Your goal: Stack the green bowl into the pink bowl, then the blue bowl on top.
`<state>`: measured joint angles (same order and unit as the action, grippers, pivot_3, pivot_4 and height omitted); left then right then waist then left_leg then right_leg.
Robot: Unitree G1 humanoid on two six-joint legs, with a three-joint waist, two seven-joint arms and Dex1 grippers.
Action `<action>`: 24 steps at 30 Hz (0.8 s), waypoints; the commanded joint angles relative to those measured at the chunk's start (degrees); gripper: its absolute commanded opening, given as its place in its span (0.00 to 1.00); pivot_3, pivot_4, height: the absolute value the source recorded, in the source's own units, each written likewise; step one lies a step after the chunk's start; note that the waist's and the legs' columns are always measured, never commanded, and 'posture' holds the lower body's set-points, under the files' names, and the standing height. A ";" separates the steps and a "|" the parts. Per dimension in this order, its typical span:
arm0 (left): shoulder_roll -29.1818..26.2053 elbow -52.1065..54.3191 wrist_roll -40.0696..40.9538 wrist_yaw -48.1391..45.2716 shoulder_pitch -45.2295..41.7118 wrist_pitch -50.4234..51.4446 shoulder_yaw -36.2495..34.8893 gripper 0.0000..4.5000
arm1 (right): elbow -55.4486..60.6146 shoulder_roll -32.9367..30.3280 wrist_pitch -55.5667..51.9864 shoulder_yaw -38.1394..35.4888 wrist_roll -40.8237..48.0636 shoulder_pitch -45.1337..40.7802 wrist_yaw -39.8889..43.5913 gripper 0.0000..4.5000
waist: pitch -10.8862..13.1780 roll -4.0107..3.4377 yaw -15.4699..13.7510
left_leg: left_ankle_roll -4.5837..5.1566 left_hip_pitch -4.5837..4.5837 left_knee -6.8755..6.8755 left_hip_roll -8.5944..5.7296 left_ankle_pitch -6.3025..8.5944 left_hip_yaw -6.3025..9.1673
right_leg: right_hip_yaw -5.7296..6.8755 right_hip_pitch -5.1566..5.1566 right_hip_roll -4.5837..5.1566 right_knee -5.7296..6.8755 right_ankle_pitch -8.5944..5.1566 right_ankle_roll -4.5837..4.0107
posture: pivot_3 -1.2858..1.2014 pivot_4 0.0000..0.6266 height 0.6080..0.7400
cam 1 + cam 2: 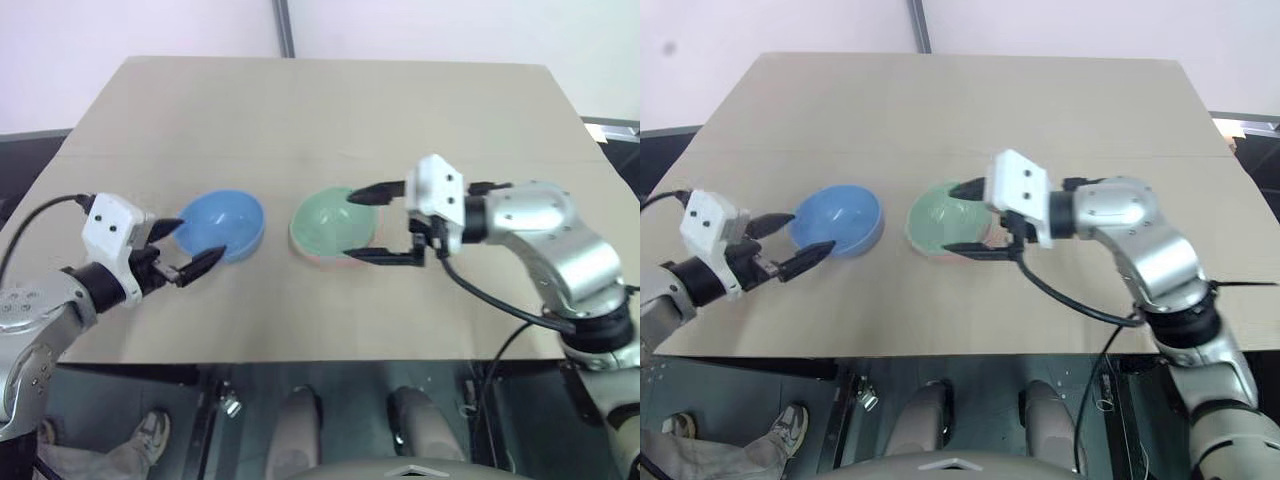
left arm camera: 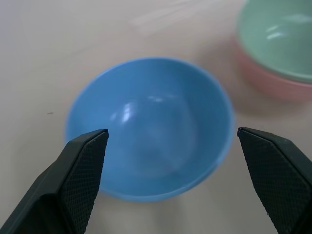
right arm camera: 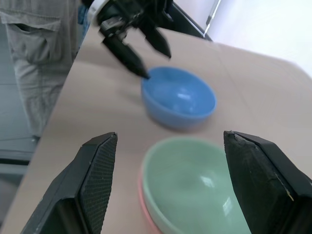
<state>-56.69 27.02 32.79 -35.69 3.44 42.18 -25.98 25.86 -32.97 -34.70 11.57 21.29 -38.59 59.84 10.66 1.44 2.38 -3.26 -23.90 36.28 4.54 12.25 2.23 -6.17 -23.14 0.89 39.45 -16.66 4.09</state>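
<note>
The green bowl (image 1: 330,222) sits nested inside the pink bowl (image 2: 273,84), whose rim shows just beneath it, at the middle of the table. The blue bowl (image 1: 224,222) stands alone on the table, a little to their left. My right gripper (image 1: 351,227) is open, pointing left, with one finger on each side of the green bowl's right part and nothing held. My left gripper (image 1: 202,238) is open at the blue bowl's near-left rim, pointing at the bowl and holding nothing. In the left wrist view the blue bowl (image 2: 151,129) lies between the open fingers (image 2: 83,170).
The tan table (image 1: 330,110) stretches bare behind the bowls, and its front edge (image 1: 300,358) runs close below both grippers. A person's leg (image 3: 34,48) stands beside the table's left side, with a shoe (image 1: 150,435) on the floor.
</note>
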 commanded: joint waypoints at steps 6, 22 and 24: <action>-9.70 2.04 -13.15 0.15 -10.68 4.12 19.58 1.00 | 4.46 -3.94 -2.90 -3.95 3.76 0.61 -2.16 0.84 | 0.06 -0.09 0.64 | 0.00 0.06 0.03 0.00 0.00 -0.13 | -0.11 -0.01 -0.01 0.00 0.01 0.02 | 0.52 0.24 1.00; -11.12 3.32 -17.96 -7.55 -11.83 -0.98 21.24 0.03 | 8.21 -9.40 -3.05 -7.16 7.73 3.90 -3.51 0.86 | 0.06 -0.08 0.00 | 0.01 -0.73 0.11 -0.01 0.00 -0.04 | -0.02 -0.62 0.00 0.00 0.02 0.00 | 0.52 0.24 1.00; -10.98 4.97 -15.64 -10.60 -11.28 -2.48 18.11 0.03 | 8.05 -9.80 -2.95 -7.68 8.10 4.11 -3.48 0.86 | 0.07 -0.08 -0.01 | 0.01 -0.74 0.13 -0.01 0.00 -0.04 | -0.02 -0.62 0.00 0.00 0.02 0.00 | 0.52 0.24 1.00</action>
<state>-67.41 28.91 15.53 -44.01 -7.77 41.75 -2.90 32.18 -42.23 -38.40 6.10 28.38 -34.47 56.73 10.73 1.36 2.37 -3.26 -24.64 36.42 4.53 12.25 2.19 -6.19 -23.77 0.89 39.46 -16.64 4.10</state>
